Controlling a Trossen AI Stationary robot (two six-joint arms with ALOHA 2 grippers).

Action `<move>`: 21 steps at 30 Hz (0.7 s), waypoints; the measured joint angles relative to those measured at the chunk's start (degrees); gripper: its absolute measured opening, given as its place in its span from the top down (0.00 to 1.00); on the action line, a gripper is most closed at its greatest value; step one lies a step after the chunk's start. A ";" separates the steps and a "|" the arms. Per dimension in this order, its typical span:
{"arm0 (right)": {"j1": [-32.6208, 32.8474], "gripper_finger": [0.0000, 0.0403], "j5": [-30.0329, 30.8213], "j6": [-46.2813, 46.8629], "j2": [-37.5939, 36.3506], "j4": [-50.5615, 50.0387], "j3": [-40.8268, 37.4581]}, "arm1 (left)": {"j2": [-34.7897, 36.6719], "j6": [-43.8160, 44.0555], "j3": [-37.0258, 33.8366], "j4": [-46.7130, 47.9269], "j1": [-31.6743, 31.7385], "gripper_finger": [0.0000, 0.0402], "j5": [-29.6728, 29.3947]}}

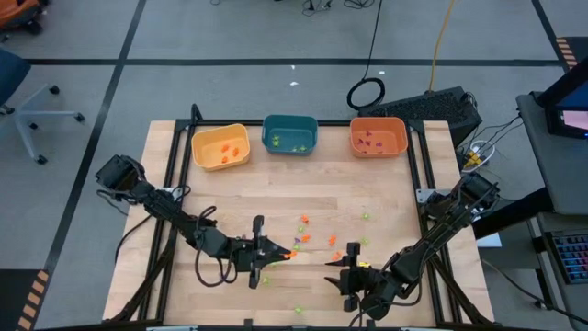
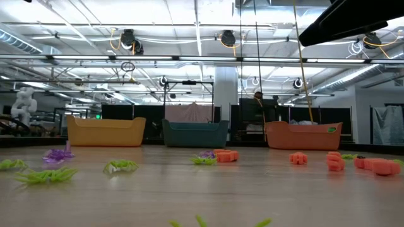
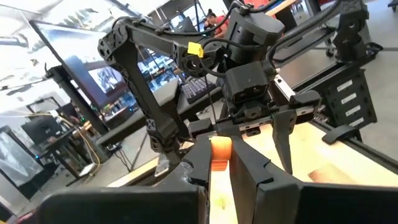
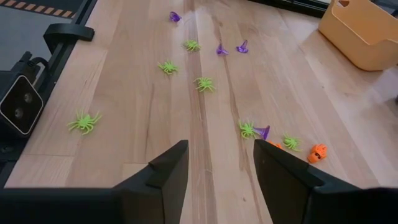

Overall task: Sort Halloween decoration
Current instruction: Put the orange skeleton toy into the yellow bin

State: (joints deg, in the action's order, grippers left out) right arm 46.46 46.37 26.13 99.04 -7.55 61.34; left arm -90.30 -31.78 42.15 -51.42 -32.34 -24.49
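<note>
Small orange, light-green and purple Halloween trinkets (image 1: 304, 223) lie scattered on the wooden table (image 1: 276, 198), mostly near its middle and front; the low view shows them (image 2: 225, 155) flat on the boards. My left gripper (image 1: 283, 252) is above the front middle, shut on one orange trinket (image 3: 221, 151). My right gripper (image 1: 343, 268) hovers open just right of it, with only bare wood between its fingers (image 4: 221, 155). Green spider trinkets (image 4: 203, 83) and purple ones (image 4: 242, 46) lie beyond it. My left gripper pinches the orange trinket's two sides (image 3: 220, 163) between its two fingers, near their free ends. The fingers come in level, pointing toward the table's right side. The trinket sticks out past the fingertips, lifted clear of the table.
Three bins stand along the far edge: yellow (image 1: 220, 147), teal (image 1: 290, 134) and orange (image 1: 378, 136), each with a few trinkets inside. The two grippers face each other closely at the front middle. Bare wood lies between the bins and the scattered trinkets.
</note>
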 joint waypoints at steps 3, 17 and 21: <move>0.00 0.59 0.07 -0.02 0.00 0.00 0.00 | 0.00 2.30 0.00 0.11 0.05 0.93 -0.06; -5.49 0.59 0.31 -4.65 0.00 -0.02 0.00 | 0.02 0.00 0.02 0.91 1.47 0.93 -33.99; -8.31 0.59 0.31 -8.31 0.00 -0.02 0.00 | 0.19 -2.04 0.02 0.90 4.65 0.93 -43.07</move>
State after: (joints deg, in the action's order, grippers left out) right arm 38.15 46.68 17.82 99.04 -7.57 61.34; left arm -90.12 -33.82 42.17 -50.52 -27.69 -67.56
